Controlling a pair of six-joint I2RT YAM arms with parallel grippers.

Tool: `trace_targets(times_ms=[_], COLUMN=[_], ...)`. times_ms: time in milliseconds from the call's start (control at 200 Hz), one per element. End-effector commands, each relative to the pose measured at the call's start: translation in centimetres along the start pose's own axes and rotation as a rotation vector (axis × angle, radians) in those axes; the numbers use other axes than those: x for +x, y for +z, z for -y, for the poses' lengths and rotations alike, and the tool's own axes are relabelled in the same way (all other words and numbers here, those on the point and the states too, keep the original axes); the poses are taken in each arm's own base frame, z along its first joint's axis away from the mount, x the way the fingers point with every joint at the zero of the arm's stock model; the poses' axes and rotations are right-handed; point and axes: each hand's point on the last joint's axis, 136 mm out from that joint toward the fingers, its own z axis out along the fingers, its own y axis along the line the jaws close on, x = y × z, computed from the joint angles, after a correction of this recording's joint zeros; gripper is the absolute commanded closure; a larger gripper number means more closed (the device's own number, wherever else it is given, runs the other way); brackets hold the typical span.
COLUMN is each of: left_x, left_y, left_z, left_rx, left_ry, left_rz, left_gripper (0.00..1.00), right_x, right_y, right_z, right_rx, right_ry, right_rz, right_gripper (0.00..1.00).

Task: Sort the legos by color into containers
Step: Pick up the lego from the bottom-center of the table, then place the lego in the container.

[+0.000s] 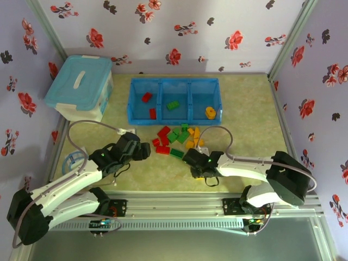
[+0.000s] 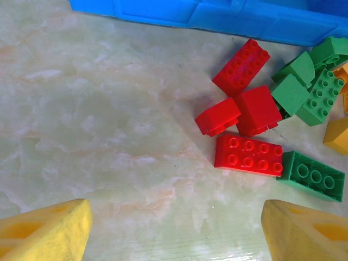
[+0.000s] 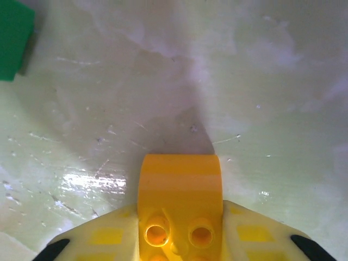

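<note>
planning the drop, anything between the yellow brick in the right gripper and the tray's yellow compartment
Yes: the loose brick pile lies on the table between the right gripper, shut on the yellow brick, and the right compartment. Lifted over it, nothing visible blocks.

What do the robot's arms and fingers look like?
The left arm and right arm are white tubes with chunky black joints, and each trails a looping grey cable. The left gripper and right gripper are black, with yellow fingers.

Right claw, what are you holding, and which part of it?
The right claw pinches a yellow-orange lego by its two opposite sides, at the end nearest the wrist.
</note>
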Motion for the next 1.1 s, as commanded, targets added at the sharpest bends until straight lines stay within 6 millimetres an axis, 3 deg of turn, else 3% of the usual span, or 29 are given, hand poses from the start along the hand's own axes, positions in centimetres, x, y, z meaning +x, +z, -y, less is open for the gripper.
trace_targets(times_ms=[0, 210, 480, 610, 790, 830, 890, 955, 1005, 1095], left_x=[-0.9, -0.7, 2.0, 3.6, 4.4, 4.5, 4.5, 4.3, 4.1, 3.9], left_y=[-0.5, -0.5, -0.4, -0.4, -0.7, -0.8, -0.9, -1.2, -1.3, -1.4], left_z=[0.3, 0.4, 0.9, 1.4, 2.1, 2.1, 2.2, 2.3, 2.3, 2.4], left_rx=[-0.004, -0.002, -0.003, 0.002, 0.014, 0.013, 0.013, 0.013, 0.015, 0.018], left_ry=[-0.003, -0.004, 0.009, 0.013, 0.026, 0.029, 0.033, 0.037, 0.039, 0.038], left_rz=[0.031, 0.024, -0.015, -0.024, -0.019, -0.016, -0.016, -0.010, -0.003, 0.007], left_gripper=[0.19, 0.19, 0.20, 0.20, 0.20, 0.20, 0.20, 0.20, 0.20, 0.20], right_x=[-2.3, -10.1, -20.8, -24.8, -29.0, -29.8, -30.8, -31.8, -32.4, -32.6], right_y=[-1.7, -6.8, -10.9, -9.9, -6.3, -5.8, -5.9, -7.0, -8.5, -10.5], right_z=[-0.1, 0.5, 4.1, 4.8, 5.7, 5.2, 4.2, 3.6, 3.2, 3.1], right_rx=[0.053, 0.102, 0.097, 0.076, 0.068, 0.045, 0.006, -0.017, -0.049, -0.089], right_ry=[-0.027, -0.047, 0.064, 0.090, 0.130, 0.125, 0.106, 0.107, 0.113, 0.131], right_rz=[0.079, 0.242, 0.352, 0.325, 0.261, 0.252, 0.242, 0.273, 0.326, 0.393], right_gripper=[0.77, 0.76, 0.74, 0.73, 0.73, 0.67, 0.31, 0.14, 0.07, 0.07])
